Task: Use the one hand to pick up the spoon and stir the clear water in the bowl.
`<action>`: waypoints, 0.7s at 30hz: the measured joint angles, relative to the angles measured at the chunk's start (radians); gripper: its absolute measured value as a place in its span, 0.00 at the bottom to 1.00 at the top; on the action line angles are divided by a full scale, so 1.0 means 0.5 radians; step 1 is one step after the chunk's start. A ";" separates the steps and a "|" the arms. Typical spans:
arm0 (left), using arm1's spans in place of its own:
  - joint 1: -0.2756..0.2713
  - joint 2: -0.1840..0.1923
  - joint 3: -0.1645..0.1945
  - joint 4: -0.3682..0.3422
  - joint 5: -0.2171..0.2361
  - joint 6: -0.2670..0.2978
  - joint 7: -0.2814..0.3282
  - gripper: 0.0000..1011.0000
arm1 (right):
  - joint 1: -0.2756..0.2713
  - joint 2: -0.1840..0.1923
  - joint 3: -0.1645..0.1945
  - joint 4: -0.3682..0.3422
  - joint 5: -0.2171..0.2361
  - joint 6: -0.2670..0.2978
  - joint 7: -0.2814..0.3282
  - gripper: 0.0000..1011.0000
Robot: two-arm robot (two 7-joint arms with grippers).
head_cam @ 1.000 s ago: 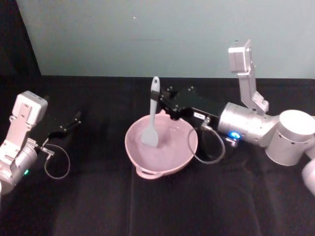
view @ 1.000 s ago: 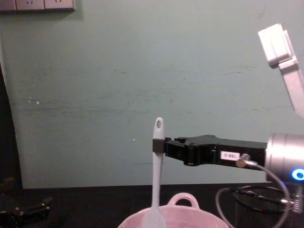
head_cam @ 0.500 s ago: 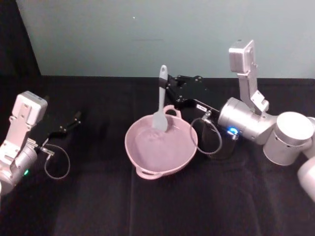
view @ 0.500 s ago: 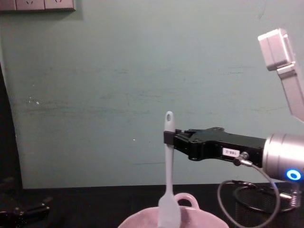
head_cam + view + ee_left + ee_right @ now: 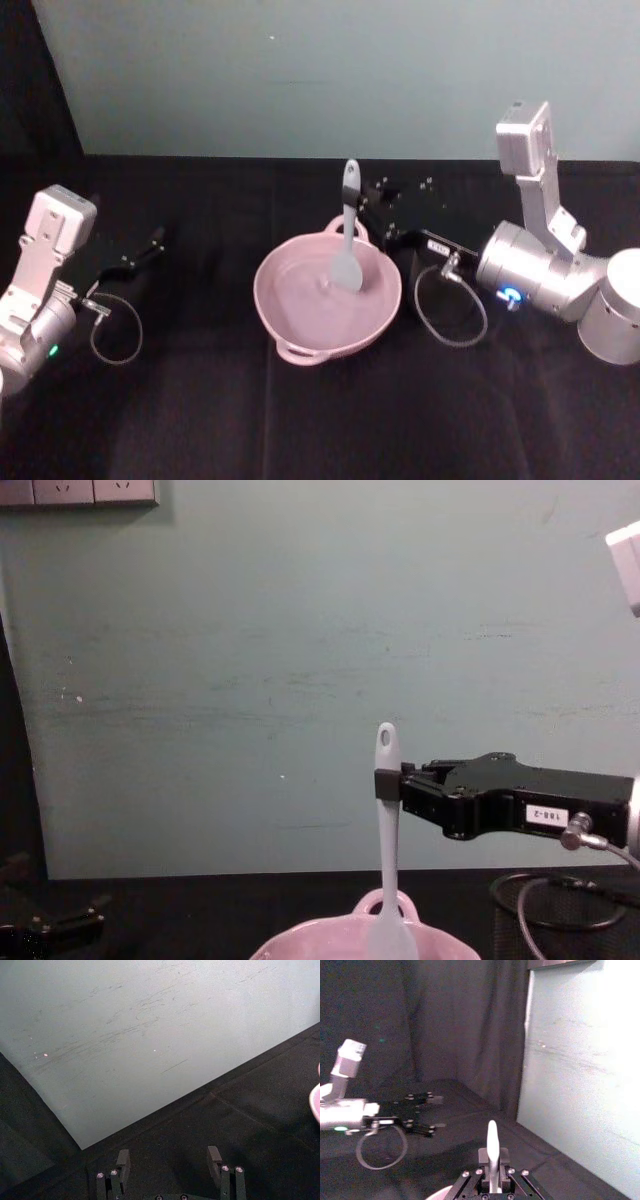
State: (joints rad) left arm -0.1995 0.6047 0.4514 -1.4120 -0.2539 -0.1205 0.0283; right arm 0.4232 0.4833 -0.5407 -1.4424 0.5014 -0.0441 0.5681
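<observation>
Black-draped bench (image 5: 300,420) carries the bowl (image 5: 262,300) at centre frame, where the right hand (image 5: 388,783) grips the upright spoon (image 5: 386,860), head seemingly dipped inside, while the left hand (image 5: 168,1157) sits open at far left.

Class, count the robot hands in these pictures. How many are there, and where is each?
2. The left hand is open at the table's left; the right hand grips the spoon upright in the bowl.

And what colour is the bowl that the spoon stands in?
Pale pink and glossy. The bowl shows best in the head view.
</observation>
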 joint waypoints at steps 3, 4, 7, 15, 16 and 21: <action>0.000 0.000 0.000 0.000 0.000 0.000 0.000 1.00 | -0.031 0.001 0.004 -0.034 0.023 0.015 0.035 0.12; 0.000 0.000 0.000 0.000 0.000 0.000 0.000 1.00 | -0.038 -0.001 0.004 -0.042 0.028 0.018 0.045 0.12; 0.000 0.000 0.000 0.000 0.000 0.000 0.000 1.00 | -0.053 -0.021 -0.004 -0.051 0.042 0.024 0.084 0.12; 0.000 0.000 0.000 0.000 0.000 0.000 0.000 1.00 | 0.001 -0.158 -0.042 0.080 0.043 -0.015 0.119 0.12; 0.000 0.000 0.000 0.000 0.000 0.000 0.000 1.00 | 0.008 -0.171 -0.043 0.093 0.040 -0.023 0.119 0.12; 0.000 0.000 0.000 0.000 0.000 0.000 0.000 1.00 | 0.062 -0.270 -0.036 0.239 -0.025 -0.130 0.066 0.12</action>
State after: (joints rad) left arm -0.1996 0.6047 0.4513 -1.4120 -0.2539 -0.1205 0.0283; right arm 0.4542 0.3483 -0.5589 -1.3229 0.4889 -0.1089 0.6011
